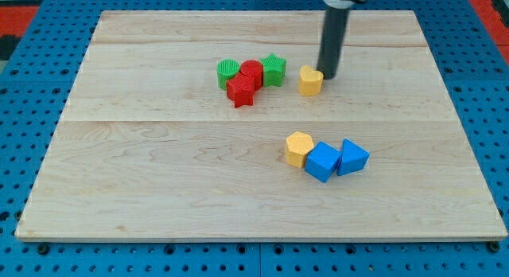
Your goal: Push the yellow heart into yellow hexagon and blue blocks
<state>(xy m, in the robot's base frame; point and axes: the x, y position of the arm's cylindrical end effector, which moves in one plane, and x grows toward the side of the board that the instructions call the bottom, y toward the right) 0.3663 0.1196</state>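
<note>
The yellow heart (310,80) lies on the wooden board a little above the view's middle. My tip (328,75) stands just to its right, close against its upper right side. The yellow hexagon (298,148) lies lower down, right of the middle. A blue block (322,161) touches the hexagon's right side, and a second blue block (352,158) touches that one on its right. The three form a row well below the heart.
A cluster to the heart's left holds a green ridged block (228,71), a red cylinder (251,72), a red star (240,90) and a green star (273,69). The board (159,173) sits on a blue pegboard (32,86).
</note>
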